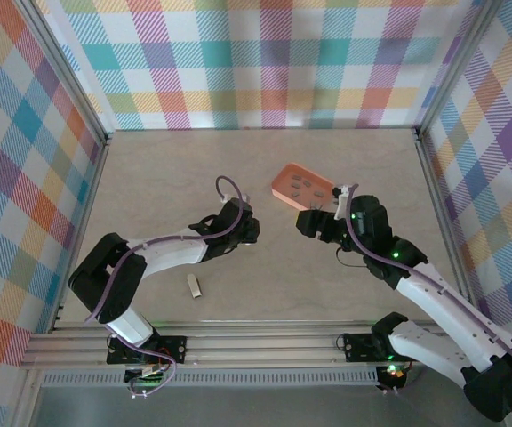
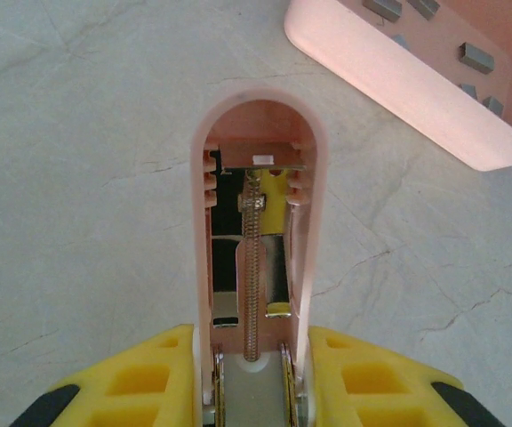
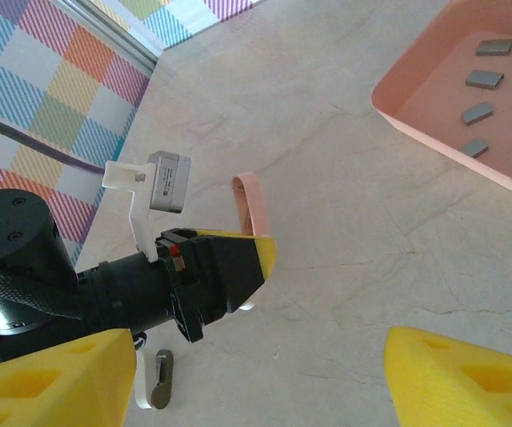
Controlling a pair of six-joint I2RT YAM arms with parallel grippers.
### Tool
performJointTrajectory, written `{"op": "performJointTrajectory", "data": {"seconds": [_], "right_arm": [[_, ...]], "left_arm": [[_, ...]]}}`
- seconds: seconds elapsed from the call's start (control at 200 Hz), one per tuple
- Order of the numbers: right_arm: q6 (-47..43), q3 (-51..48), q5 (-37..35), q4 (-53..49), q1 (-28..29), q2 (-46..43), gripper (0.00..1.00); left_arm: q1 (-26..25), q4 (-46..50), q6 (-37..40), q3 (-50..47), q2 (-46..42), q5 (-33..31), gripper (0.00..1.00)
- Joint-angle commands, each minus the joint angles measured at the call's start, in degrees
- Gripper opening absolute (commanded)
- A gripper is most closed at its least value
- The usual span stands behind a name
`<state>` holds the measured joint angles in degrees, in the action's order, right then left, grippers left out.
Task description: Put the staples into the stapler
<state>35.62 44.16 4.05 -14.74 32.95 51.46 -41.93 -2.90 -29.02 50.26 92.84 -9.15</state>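
Pink stapler (image 2: 258, 222), clamped in the left claw (image 2: 254, 378) (spring channel exposed), juts straight ahead; grey staples (image 2: 476, 57) lie in the tray (image 2: 389, 76) ahead-right of it. Jaws of the right claw (image 3: 256, 378) stand apart.

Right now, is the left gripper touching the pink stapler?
Touching. In the left wrist view, the left gripper squeezes the pink stapler between its yellow fingers, which press against both sides.

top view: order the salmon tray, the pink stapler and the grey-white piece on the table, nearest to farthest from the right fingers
1. salmon tray, just ahead of the right fingers.
2. pink stapler, gripped in the left fingers, off to the left.
3. grey-white piece, farthest, left and back toward the arm bases.
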Motion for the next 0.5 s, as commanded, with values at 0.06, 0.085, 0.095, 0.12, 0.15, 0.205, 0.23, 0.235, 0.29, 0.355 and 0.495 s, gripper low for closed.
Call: {"op": "performJointTrajectory", "data": {"seconds": [0.06,0.085,0.095,0.12,0.15,0.205,0.23,0.235,0.29,0.355,0.495], "right_arm": [[-0.01,-0.3,0.44,-0.31,-0.33,-0.69,0.73],[-0.06,-0.19,0.51,-0.36,-0.34,-0.7,0.74],[-0.05,-0.19,0.52,-0.41,-0.34,-0.74,0.74],[-0.04,-0.16,0.59,-0.43,-0.33,-0.77,0.74],[-0.12,-0.21,0.56,-0.37,-0.34,-0.75,0.74],[-0.11,-0.13,0.52,-0.46,-0.34,-0.7,0.74],[-0.11,-0.14,0.56,-0.38,-0.3,-0.78,0.74],[-0.11,-0.14,0.54,-0.38,-0.32,-0.76,0.74],[-0.11,-0.22,0.52,-0.35,-0.34,-0.68,0.74],[-0.12,-0.19,0.75,-0.22,-0.34,-0.66,0.74],[-0.08,-0.18,1.22,-0.03,-0.29,-0.57,0.74]], "left_arm": [[-0.5,-2.78,-1.86,-0.3,2.07,-1.14,0.17],[-0.47,-3.02,-1.93,-0.25,2.32,-1.09,0.18],[-0.48,-3.13,-2.03,-0.25,2.41,-1.06,0.18],[-0.51,-3.26,-2.29,-0.27,2.64,-0.94,0.18],[-0.52,-3.41,-2.47,-0.27,2.85,-0.74,0.18],[-0.6,-3.43,-2.74,-0.21,3.22,-0.4,0.18],[-0.61,-3.48,-2.95,-0.23,3.32,-0.35,0.18],[-0.61,-3.5,-2.96,-0.24,3.36,-0.35,0.18],[-0.78,-3.59,-3.32,-0.39,3.46,-0.48,0.19],[-0.87,-4.0,-3.92,-0.91,3.47,-0.56,0.19],[-0.91,-4.44,-4.63,-1.53,3.85,-0.34,0.21]]}}
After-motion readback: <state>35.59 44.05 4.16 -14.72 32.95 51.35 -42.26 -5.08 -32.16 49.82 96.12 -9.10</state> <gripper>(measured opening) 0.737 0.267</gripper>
